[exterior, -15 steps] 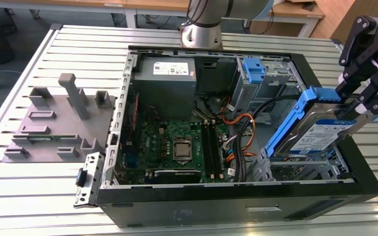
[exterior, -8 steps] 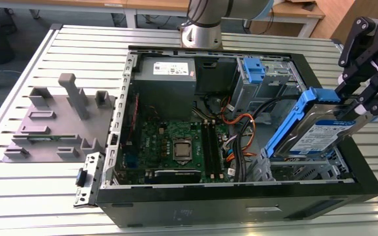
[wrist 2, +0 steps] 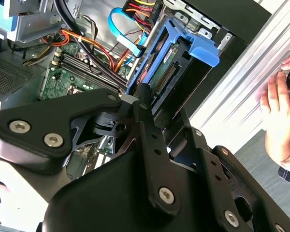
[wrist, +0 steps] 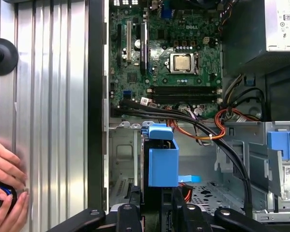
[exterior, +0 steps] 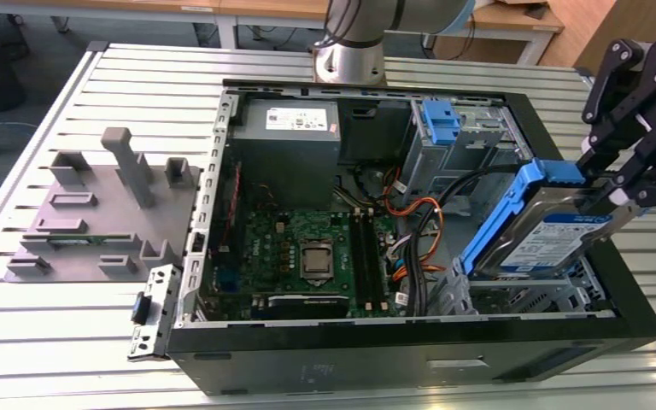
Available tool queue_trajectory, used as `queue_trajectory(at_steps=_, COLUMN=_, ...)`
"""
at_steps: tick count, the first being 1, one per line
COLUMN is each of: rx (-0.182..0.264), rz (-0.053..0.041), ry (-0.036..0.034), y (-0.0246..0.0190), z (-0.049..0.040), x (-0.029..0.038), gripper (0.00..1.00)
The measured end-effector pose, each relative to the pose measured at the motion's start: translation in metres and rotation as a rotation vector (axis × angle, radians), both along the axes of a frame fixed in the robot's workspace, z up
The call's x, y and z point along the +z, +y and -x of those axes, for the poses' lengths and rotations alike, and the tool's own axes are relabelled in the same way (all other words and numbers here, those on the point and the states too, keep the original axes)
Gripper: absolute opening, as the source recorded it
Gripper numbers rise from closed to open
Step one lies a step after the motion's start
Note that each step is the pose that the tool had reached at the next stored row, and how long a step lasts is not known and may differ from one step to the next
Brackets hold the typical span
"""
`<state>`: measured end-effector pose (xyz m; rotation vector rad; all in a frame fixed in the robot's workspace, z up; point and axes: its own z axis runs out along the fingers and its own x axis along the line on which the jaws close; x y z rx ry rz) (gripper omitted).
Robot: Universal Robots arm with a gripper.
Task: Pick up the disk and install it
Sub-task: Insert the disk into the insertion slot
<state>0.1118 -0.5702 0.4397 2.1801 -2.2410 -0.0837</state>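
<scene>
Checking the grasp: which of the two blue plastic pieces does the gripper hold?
The blue carrier framing the disk, tilted over the bay at the exterior view's right, clamped in the gripper. The other blue piece stands upright, apart and untouched.

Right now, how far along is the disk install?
Done: the fingers are shut on the disk, which is lifted clear of the table. In hand: it hangs tilted over the drive bay at the exterior view's right of the open case, lower end at the bay's metal frame. Left: it is not yet seated; its blue upper end stands above the case's rim.
</scene>
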Motion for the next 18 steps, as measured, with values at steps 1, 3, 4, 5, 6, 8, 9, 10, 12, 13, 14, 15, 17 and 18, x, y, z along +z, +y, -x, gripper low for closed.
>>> queue_trajectory(at_steps=1, rx=0.0, rz=0.0, ry=0.0, y=0.0, z=0.0, x=-0.0018, gripper=0.35)
queue_trajectory(at_steps=3, rx=0.0, rz=0.0, ry=0.0, y=0.0, z=0.0, x=-0.0056, gripper=0.35)
queue_trajectory(at_steps=4, rx=0.0, rz=0.0, ry=0.0, y=0.0, z=0.0, x=-0.0074, gripper=0.35)
queue_trajectory(at_steps=5, rx=0.0, rz=-0.0001, ry=-0.0001, y=0.0, z=0.0, x=-0.0092, gripper=0.35)
queue_trajectory(at_steps=6, rx=0.0, rz=-0.0001, ry=-0.0001, y=0.0, z=0.0, x=-0.011, gripper=0.35)
queue_trajectory(at_steps=8, rx=0.0, rz=0.0, ry=-0.0001, y=0.0, z=0.0, x=-0.0147, gripper=0.35)
queue_trajectory(at_steps=9, rx=0.0, rz=-0.0001, ry=-0.0001, y=0.0, z=0.0, x=-0.0165, gripper=0.35)
queue_trajectory(at_steps=10, rx=0.0, rz=0.0, ry=0.0, y=0.0, z=0.0, x=-0.0182, gripper=0.35)
queue_trajectory(at_steps=12, rx=0.0, rz=-0.0002, ry=-0.0001, y=-0.0001, z=0.0, x=-0.022, gripper=0.35)
queue_trajectory(at_steps=13, rx=0.0, rz=-0.0001, ry=-0.0001, y=-0.0001, z=0.0, x=-0.0237, gripper=0.35)
queue_trajectory(at_steps=14, rx=0.0, rz=-0.0001, ry=-0.0001, y=-0.0001, z=0.0, x=-0.0255, gripper=0.35)
queue_trajectory(at_steps=15, rx=0.0, rz=-0.0001, ry=-0.0001, y=-0.0001, z=0.0, x=-0.0274, gripper=0.35)
queue_trajectory(at_steps=17, rx=0.0, rz=0.0002, ry=0.0, y=-0.0001, z=0.0, x=-0.0294, gripper=0.35)
queue_trajectory(at_steps=18, rx=0.0, rz=0.0002, ry=0.0, y=-0.0001, z=0.0, x=-0.0295, gripper=0.35)
